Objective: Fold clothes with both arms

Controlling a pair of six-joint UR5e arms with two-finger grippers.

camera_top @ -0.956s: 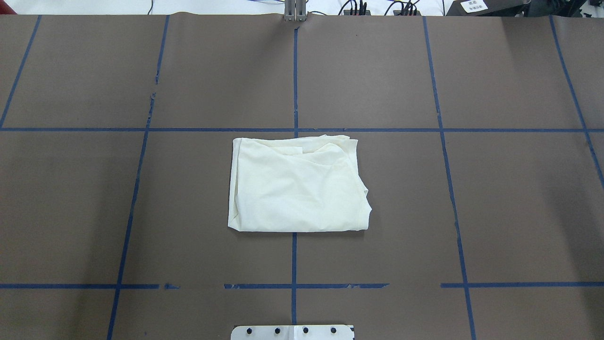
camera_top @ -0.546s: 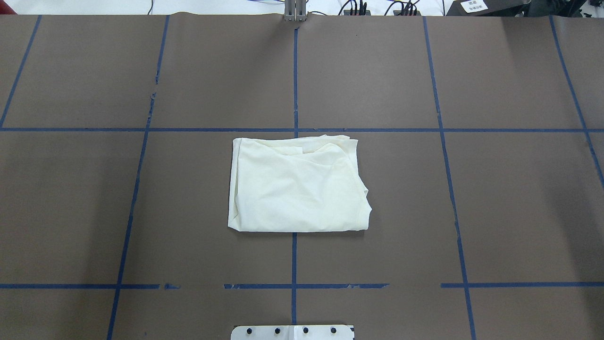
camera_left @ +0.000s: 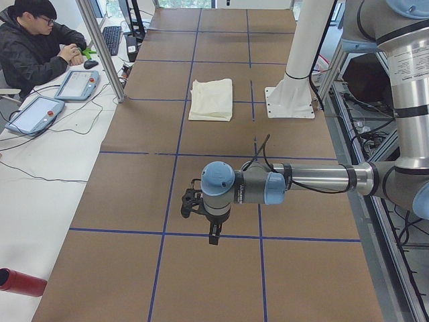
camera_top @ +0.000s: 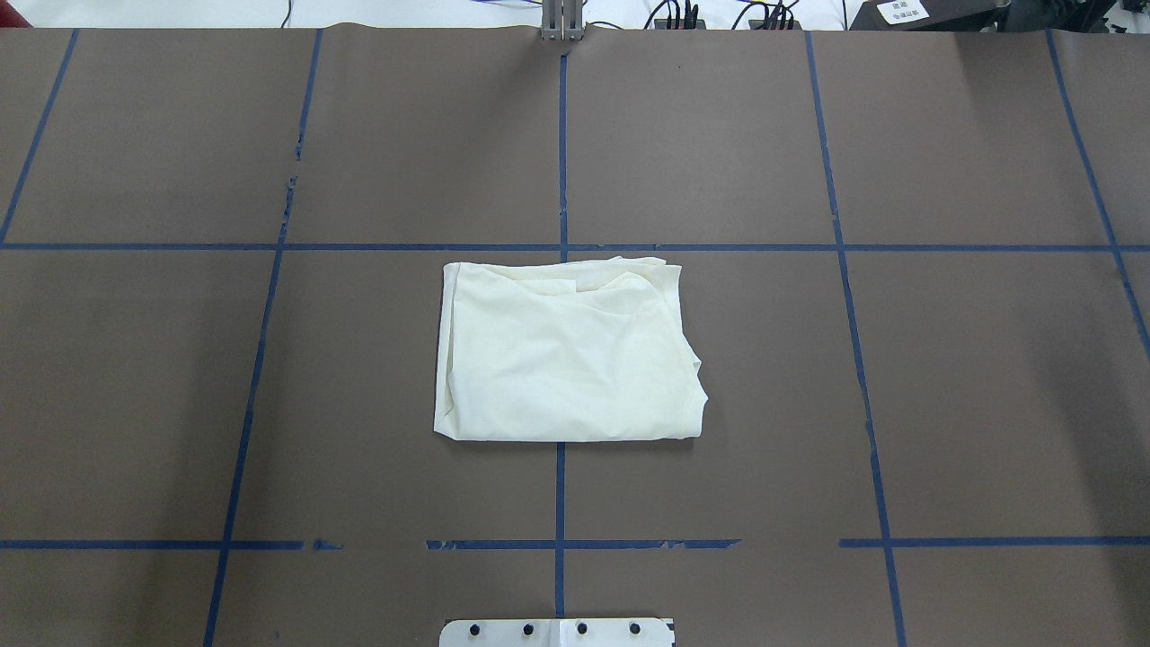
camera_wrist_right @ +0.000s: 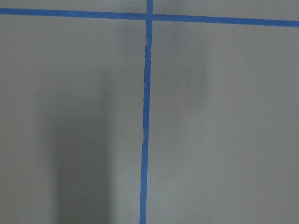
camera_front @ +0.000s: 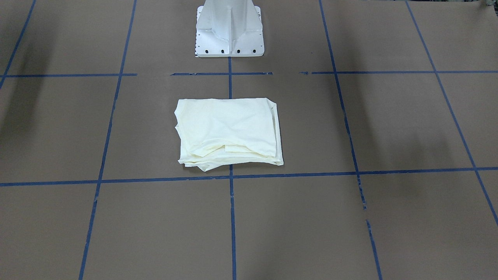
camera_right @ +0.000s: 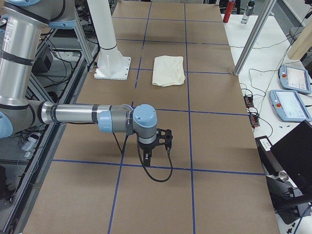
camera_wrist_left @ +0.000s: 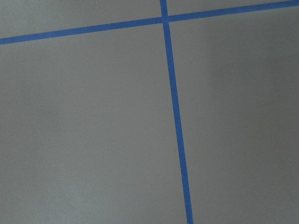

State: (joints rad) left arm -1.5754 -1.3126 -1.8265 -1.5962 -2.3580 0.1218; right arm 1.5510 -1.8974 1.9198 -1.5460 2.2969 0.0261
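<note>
The clothes are one cream shirt (camera_top: 566, 355), folded into a rough rectangle with its plain side up, lying flat at the table's middle in front of the robot's base. It also shows as the cream shirt (camera_front: 229, 132), (camera_left: 211, 99), (camera_right: 168, 70). Both arms are far from it, out at the table's two ends. My left gripper (camera_left: 212, 231) hangs over bare table, seen only from the side; whether it is open or shut I cannot tell. The same holds for my right gripper (camera_right: 147, 155), also over bare table. Both wrist views show only brown table and blue tape lines.
The white pedestal base (camera_front: 229, 27) stands just behind the shirt. Blue tape divides the brown table (camera_top: 853, 359) into squares. A person (camera_left: 37, 47) sits at a side desk with teach pendants (camera_left: 77, 84). Metal posts (camera_right: 253, 34) stand at the far edge, and a red cylinder (camera_left: 20, 282) lies beside the table.
</note>
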